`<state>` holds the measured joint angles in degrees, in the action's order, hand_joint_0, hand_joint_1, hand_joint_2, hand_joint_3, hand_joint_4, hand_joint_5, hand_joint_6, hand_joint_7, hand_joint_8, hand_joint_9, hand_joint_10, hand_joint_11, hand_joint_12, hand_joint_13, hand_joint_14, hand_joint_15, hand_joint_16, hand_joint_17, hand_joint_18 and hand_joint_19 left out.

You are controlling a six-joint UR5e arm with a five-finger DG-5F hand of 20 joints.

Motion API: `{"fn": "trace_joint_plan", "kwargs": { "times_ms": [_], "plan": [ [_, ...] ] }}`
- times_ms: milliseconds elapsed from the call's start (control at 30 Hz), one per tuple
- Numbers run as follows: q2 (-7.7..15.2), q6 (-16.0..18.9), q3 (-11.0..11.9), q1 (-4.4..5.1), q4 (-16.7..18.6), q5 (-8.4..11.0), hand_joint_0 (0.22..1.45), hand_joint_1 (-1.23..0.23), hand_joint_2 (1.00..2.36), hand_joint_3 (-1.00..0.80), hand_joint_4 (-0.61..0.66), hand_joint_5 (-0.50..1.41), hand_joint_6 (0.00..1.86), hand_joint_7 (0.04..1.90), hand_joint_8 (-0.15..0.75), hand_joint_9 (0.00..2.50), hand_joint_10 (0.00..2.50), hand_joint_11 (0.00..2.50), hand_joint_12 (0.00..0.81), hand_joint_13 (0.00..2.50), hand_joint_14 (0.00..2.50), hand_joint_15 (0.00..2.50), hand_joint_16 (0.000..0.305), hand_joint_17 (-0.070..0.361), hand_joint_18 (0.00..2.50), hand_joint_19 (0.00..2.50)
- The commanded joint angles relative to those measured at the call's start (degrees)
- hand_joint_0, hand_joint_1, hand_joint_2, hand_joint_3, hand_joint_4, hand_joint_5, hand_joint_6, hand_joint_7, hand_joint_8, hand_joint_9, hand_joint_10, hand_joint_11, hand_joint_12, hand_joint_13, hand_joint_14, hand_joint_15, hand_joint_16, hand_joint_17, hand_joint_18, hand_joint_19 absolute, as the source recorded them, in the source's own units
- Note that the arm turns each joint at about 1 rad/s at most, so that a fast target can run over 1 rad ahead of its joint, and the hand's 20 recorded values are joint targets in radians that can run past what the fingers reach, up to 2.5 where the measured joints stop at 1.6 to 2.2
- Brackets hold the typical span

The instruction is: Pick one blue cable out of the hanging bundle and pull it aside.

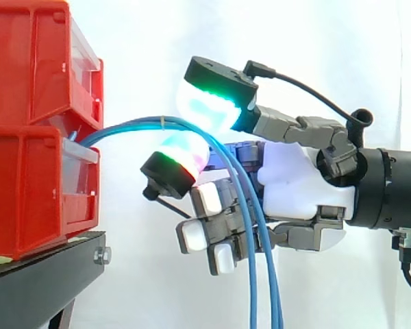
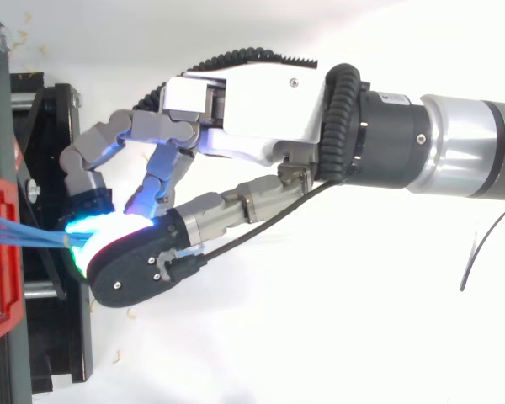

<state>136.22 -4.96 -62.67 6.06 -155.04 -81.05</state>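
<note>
Blue cables [image 1: 127,126] exit between red bins [image 1: 34,103], arch right of bins, then hang down. Hand [image 1: 294,178] right of bins, glowing pads [image 1: 205,106] clamped on cables at arch top. Other fingers curled beside hanging strands.
</note>
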Motion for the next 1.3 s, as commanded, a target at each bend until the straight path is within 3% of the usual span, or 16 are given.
{"fn": "trace_joint_plan", "kwargs": {
  "times_ms": [0, 133, 333, 467, 567, 667, 867, 1000, 1267],
  "plan": [
    [-0.2, -0.1, 0.0, -0.09, -0.1, 0.02, 0.54, -0.69, 1.02, -0.09, 0.16, -0.13, 0.9, 1.2, 0.382, 1.11, 0.01, 0.5, 0.391, 1.01, 0.02, 0.51, 0.055, 0.124, 1.04, 0.54],
    [-0.1, -0.1, 0.0, -0.17, -0.2, -0.25, 0.58, -0.76, 1.02, -0.12, 0.16, -0.15, 0.91, 1.18, 0.359, 1.05, 0.01, 0.53, 0.369, 0.97, 0.02, 0.51, 0.05, 0.113, 0.97, 0.53],
    [-0.1, -0.1, 0.0, -0.35, -0.3, -1.04, 0.74, -0.87, 1.0, -0.48, 0.08, -0.17, 0.89, 1.35, 0.335, 0.99, 0.02, 0.53, 0.349, 0.92, 0.02, 0.47, 0.047, 0.106, 0.92, 0.45],
    [-0.1, -0.1, 0.0, -0.35, -0.4, -1.04, 0.78, -0.88, 1.0, -0.5, 0.0, -0.17, 0.89, 1.41, 0.338, 1.0, 0.01, 0.51, 0.339, 0.91, 0.02, 0.46, 0.047, 0.105, 0.92, 0.42],
    [-0.2, -0.1, 0.0, -0.35, -0.4, -1.04, 0.8, -0.9, 1.0, -0.5, 0.01, -0.16, 0.89, 1.68, 0.326, 1.03, 0.02, 0.53, 0.324, 0.94, 0.02, 0.45, 0.045, 0.102, 0.93, 0.42],
    [-0.2, -0.1, 0.0, -0.35, -1.1, -1.48, 0.8, -0.9, 1.0, -0.5, -0.01, -0.15, 0.9, 1.73, 0.318, 1.07, 0.02, 0.53, 0.318, 0.96, 0.02, 0.46, 0.044, 0.1, 0.93, 0.42],
    [-0.1, -0.3, 0.0, -0.35, -2.6, -2.18, 0.77, -0.92, 1.0, -0.5, -0.16, -0.13, 0.93, 1.62, 0.261, 1.1, 0.02, 0.53, 0.302, 0.98, 0.02, 0.47, 0.042, 0.094, 0.93, 0.43],
    [-0.2, 0.1, 0.0, -0.44, -2.6, -2.18, 0.66, -0.99, 1.0, -0.5, -0.13, -0.1, 0.92, 1.4, 0.25, 1.11, 0.02, 0.51, 0.3, 0.99, 0.02, 0.49, 0.04, 0.091, 0.93, 0.45],
    [-0.3, 0.2, 0.0, -0.53, -3.2, -2.44, 0.55, -1.0, 1.0, -0.5, -0.15, -0.08, 0.9, 1.35, 0.248, 1.16, 0.01, 0.5, 0.293, 1.02, 0.02, 0.51, 0.041, 0.093, 0.94, 0.46]
  ]
}}
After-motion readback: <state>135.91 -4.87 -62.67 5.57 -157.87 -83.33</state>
